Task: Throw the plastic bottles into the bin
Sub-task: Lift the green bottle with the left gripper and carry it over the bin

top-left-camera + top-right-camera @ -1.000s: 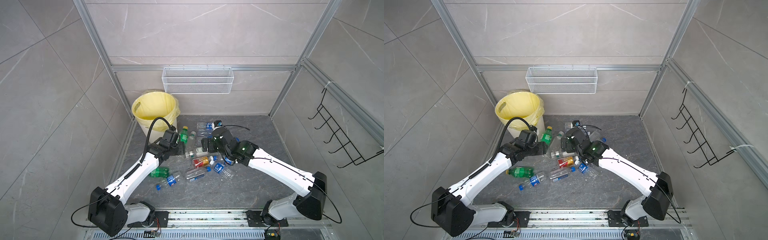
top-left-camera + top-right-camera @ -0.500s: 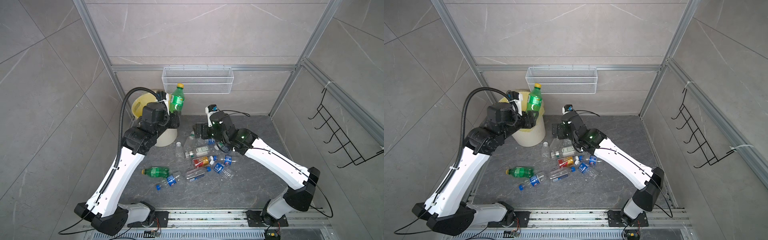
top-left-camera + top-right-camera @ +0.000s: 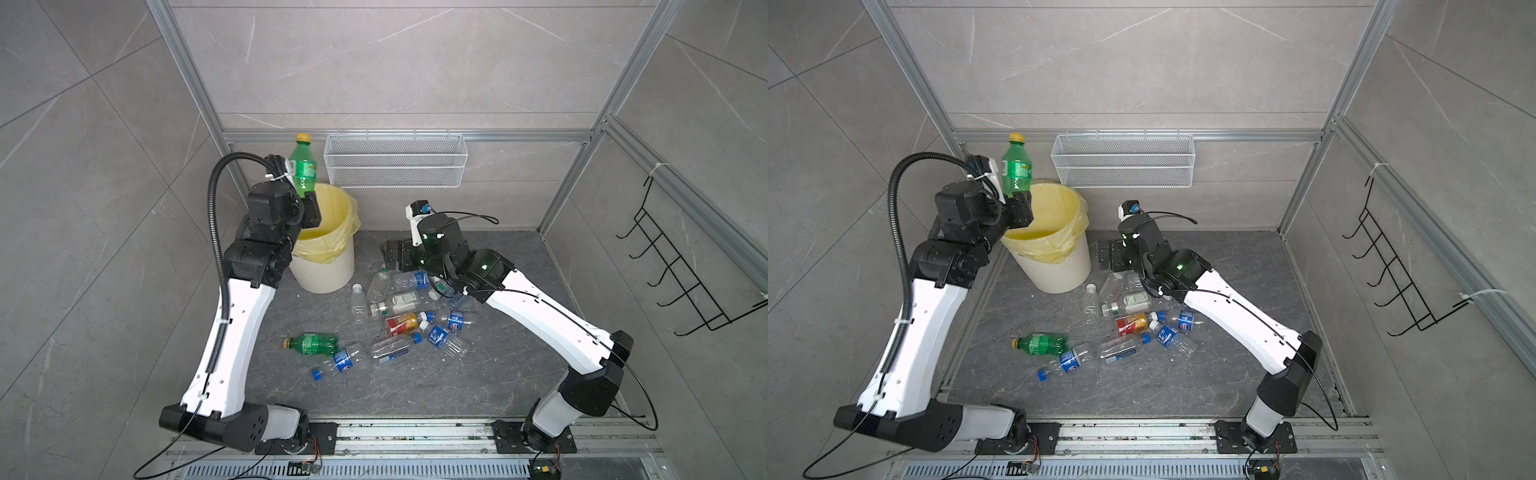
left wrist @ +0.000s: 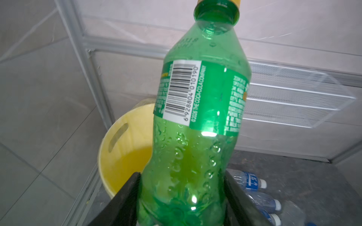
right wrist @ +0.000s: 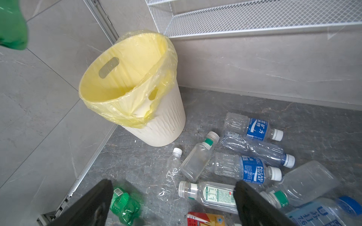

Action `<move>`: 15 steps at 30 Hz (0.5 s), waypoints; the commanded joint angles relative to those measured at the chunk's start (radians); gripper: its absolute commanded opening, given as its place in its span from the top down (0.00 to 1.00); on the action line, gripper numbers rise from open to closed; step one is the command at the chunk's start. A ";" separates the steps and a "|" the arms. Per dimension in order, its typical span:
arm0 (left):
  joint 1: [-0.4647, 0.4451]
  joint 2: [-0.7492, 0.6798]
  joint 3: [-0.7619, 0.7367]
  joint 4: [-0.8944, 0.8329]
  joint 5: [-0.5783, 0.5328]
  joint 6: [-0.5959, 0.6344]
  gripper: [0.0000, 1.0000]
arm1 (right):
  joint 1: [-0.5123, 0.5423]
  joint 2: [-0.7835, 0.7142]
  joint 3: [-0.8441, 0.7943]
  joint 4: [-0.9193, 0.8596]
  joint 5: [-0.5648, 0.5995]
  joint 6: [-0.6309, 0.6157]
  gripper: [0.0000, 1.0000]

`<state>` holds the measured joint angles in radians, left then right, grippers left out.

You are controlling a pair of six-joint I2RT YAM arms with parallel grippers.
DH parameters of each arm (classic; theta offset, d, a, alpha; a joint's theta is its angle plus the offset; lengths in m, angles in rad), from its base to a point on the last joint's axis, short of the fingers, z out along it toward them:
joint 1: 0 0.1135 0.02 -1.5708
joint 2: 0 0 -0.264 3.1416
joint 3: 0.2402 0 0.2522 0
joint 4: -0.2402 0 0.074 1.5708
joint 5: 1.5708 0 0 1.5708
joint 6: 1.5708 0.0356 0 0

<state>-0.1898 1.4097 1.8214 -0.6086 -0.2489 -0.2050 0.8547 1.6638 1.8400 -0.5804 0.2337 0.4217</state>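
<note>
The left end effector (image 4: 182, 187) clamps the lower body of an upright green bottle (image 3: 302, 166), held above the left rim of the bin (image 3: 328, 274). Right of the bin and in front of it, plastic bottles (image 3: 399, 301) lie scattered on the desk (image 3: 415, 382), a second green bottle (image 3: 312, 344) among them. Over those nearest the bin, the right end effector (image 5: 172, 195) hangs spread wide, empty.

I read on the green bottle (image 4: 195, 148), label: barcode no. 6 928804 010190, next to it "THE COCA-COLA COMPANY"; the rest of the small print is too blurred for me. Clear bottle (image 5: 252, 173), blue label: "POCARI SWEAT". Neighbour bottle (image 5: 256, 128), blue label w/ white Chinese chars.
</note>
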 commanded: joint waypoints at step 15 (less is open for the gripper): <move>0.073 0.015 0.013 -0.129 0.192 -0.100 0.00 | -0.003 -0.047 -0.097 -0.002 -0.030 0.023 0.00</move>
<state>-0.1181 1.4574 1.8244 -0.7265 -0.0792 -0.2958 0.8539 1.6520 1.7596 -0.5869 0.2157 0.4263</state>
